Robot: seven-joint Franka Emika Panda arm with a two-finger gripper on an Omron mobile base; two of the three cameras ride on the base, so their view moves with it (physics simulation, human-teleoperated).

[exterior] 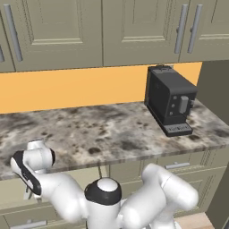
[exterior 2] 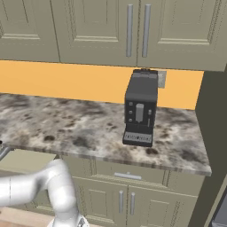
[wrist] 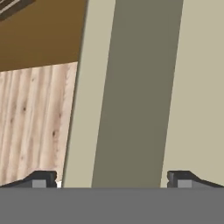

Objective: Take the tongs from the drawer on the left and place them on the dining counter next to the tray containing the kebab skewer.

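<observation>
Far to the left of the coffee machine (exterior: 171,99) and below the level of its base, the arm's hand is out in front of the wall counter (exterior: 103,129), above the open drawer's front edge. Seen from the hand, the gripper (wrist: 111,180) has its jaws spread wide with nothing between them, and the fingertips (wrist: 43,179) straddle a sage-grey band edged in paler trim. I cannot tell whether that band is the drawer's face or its rim.

From here I think the main risk is a bad purchase. If the jaws close on flat panel instead of the bar handle, they would likely slip off, or pull the drawer crooked until it binds. The hand also sits close in front of the granite edge, so a move forward or twist could knock it against the stone.

The drawer is pulled well open, and the pale, flat surface is its inside. The rest of the inside is hidden from where I stand, so the tongs' position cannot be judged.

Directly under the coffee machine is a narrower drawer (exterior 2: 127,176) with a similar silver handle. It is well apart from the hand, so a mix-up seems unlikely.
</observation>
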